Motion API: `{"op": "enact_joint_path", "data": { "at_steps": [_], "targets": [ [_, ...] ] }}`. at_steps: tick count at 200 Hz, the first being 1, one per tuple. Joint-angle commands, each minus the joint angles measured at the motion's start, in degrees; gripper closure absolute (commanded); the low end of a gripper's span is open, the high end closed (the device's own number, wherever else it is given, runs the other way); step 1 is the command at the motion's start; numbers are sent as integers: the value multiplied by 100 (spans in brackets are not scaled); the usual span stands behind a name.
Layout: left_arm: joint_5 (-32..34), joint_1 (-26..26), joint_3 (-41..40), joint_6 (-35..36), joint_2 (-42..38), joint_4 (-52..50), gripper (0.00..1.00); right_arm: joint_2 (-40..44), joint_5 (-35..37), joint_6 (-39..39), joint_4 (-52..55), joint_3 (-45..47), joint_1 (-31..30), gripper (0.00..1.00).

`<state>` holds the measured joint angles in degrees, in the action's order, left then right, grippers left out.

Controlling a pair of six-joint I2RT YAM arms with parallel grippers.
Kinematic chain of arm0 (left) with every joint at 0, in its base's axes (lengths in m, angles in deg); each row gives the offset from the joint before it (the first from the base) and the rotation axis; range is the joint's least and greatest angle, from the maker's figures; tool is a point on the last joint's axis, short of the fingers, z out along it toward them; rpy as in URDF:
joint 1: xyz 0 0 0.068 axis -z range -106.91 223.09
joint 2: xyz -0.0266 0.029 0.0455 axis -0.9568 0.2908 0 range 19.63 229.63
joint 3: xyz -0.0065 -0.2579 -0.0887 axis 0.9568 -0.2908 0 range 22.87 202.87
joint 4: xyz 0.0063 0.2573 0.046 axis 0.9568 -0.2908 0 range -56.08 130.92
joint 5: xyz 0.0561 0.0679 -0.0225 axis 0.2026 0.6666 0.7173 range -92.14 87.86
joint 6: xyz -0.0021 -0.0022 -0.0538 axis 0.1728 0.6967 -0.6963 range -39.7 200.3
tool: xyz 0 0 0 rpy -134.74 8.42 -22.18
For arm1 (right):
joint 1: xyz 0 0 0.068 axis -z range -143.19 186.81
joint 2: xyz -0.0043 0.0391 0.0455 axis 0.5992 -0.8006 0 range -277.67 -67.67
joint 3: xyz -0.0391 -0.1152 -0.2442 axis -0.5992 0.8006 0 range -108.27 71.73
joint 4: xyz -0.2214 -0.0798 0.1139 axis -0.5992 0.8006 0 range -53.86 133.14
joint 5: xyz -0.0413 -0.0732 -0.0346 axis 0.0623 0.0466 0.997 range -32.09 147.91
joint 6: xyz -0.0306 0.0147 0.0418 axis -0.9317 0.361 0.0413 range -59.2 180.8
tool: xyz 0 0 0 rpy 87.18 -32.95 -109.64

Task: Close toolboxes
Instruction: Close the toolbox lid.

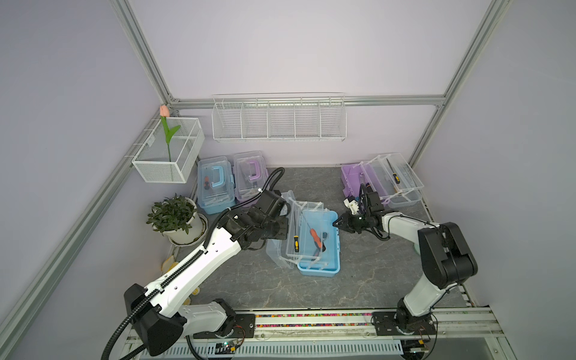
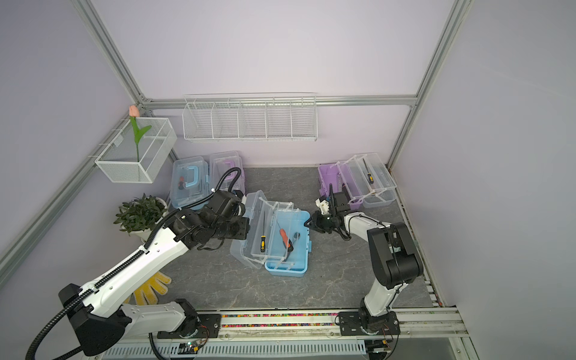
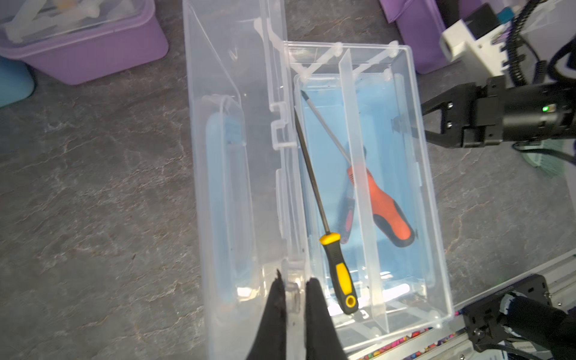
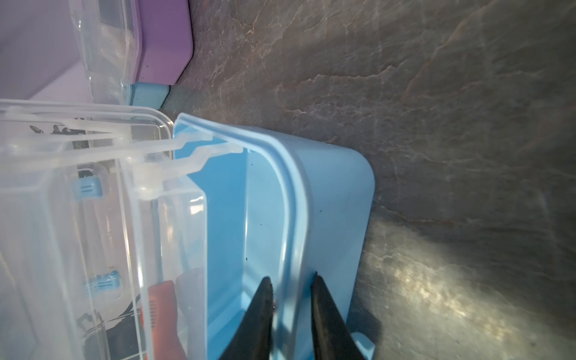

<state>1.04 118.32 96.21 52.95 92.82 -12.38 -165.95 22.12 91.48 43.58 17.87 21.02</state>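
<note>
An open light-blue toolbox (image 1: 318,270) sits mid-table, its clear lid (image 1: 277,249) held up on the left and its clear tray (image 3: 402,174) raised over the base. In the tray is a yellow-handled screwdriver (image 3: 341,277), and under the tray an orange-handled one (image 3: 386,208). My left gripper (image 3: 296,290) is shut on the clear lid's free edge. My right gripper (image 4: 293,283) pinches the blue base's rim (image 4: 293,193) on the far side of the box from the lid. A second blue toolbox (image 1: 215,185) and a purple one (image 1: 251,176) stand closed at the back left. Another purple toolbox (image 1: 353,182) lies open at the back right.
A potted plant (image 1: 176,218) stands left of the left arm. A white wire basket (image 1: 168,152) holding a tulip hangs on the left wall, and a wire rack (image 1: 279,120) on the back wall. A yellow glove (image 2: 152,288) lies by the left arm's base.
</note>
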Motion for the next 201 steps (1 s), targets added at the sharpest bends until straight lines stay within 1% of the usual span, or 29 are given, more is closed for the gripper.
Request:
{"op": "enact_joint_path", "data": {
  "at_steps": [1,17,35,107,146,168,188,201],
  "targets": [
    [-1317,383,-15,-18,506,1087,95,62,-378,61,-125,70,-205,74],
    [-1391,444,-4,-33,614,1214,91,106,-376,46,-73,70,-205,70],
    [-1397,484,52,-33,751,1242,90,166,-308,-43,51,70,-154,67],
    [-1483,603,-2,-94,987,1523,90,594,-47,-355,625,126,139,66],
    [-1550,618,-6,-156,1028,1710,88,1109,203,-533,1047,148,351,62],
    [-1687,660,0,-203,1077,1901,86,1503,440,-637,1345,175,359,61],
    [-1679,687,89,-209,1126,1929,82,1899,651,-648,1569,184,358,59],
    [-1646,686,135,-200,1149,1911,77,2105,770,-641,1689,167,252,59]
  ]
}}
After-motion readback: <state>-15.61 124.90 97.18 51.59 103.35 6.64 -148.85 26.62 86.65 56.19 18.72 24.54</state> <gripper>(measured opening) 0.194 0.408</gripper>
